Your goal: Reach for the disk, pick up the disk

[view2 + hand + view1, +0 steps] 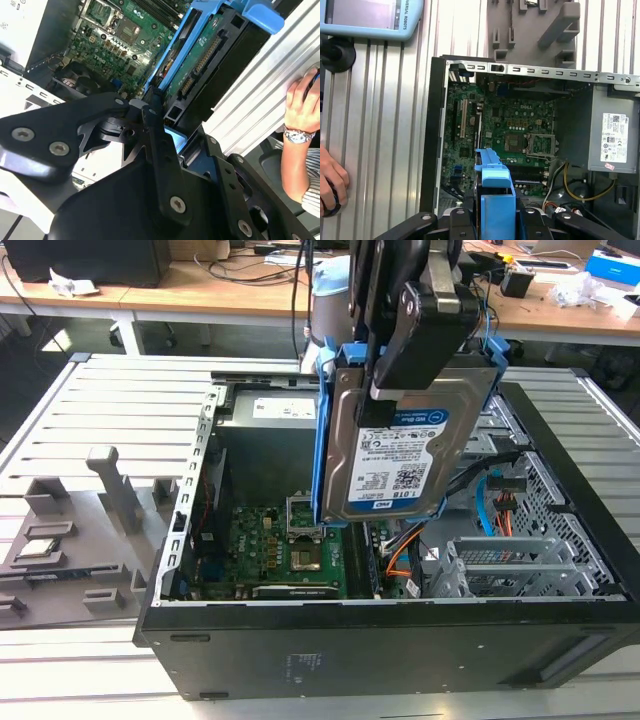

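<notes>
**Disk lifted clear of the case**

Claw (400, 380) clamped on the disk (395, 455), which hangs upright above the open computer case (560, 530), label side facing the exterior view. White-and-blue barcode label (398, 465) on the silver face; blue caddy rails (322, 440) along its edges. Green motherboard (280, 555) below. Grey power supply (612, 135) carries a white sticker. A person's hand (302, 102) rests on the ribbed counter (110, 410).

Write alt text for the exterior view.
A black gripper holds the disk, a silver hard drive in a blue caddy, upright above an open computer case. The green motherboard lies exposed below, and the case sits on a slatted metal table.
</notes>
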`<state>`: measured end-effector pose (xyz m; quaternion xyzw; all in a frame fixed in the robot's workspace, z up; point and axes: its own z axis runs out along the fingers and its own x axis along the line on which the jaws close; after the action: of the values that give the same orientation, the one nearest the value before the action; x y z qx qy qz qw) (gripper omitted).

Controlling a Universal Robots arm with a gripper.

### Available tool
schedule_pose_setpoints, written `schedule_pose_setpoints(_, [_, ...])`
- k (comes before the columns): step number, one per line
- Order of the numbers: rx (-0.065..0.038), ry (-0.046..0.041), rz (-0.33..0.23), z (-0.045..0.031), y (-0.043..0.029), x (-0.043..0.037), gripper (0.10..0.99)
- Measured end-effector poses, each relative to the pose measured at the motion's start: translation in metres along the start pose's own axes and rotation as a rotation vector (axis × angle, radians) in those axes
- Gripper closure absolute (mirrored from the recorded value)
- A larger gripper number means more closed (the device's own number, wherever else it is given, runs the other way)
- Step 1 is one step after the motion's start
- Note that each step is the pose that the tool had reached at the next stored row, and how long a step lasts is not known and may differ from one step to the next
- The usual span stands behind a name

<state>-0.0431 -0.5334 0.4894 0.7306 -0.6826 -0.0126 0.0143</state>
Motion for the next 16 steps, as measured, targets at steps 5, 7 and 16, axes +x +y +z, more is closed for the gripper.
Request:
schedule_pose_setpoints(5, [0.0, -0.0001, 0.0, 0.0001, 0.0005, 0.0078, 0.722])
schedule_pose_setpoints(7, [0.0, -0.0001, 0.0, 0.0001, 0.0009, 0.013, 0.722])
schedule_pose_setpoints(16, [0.0, 0.0, 0.0, 0.0001, 0.0015, 0.0236, 0.722])
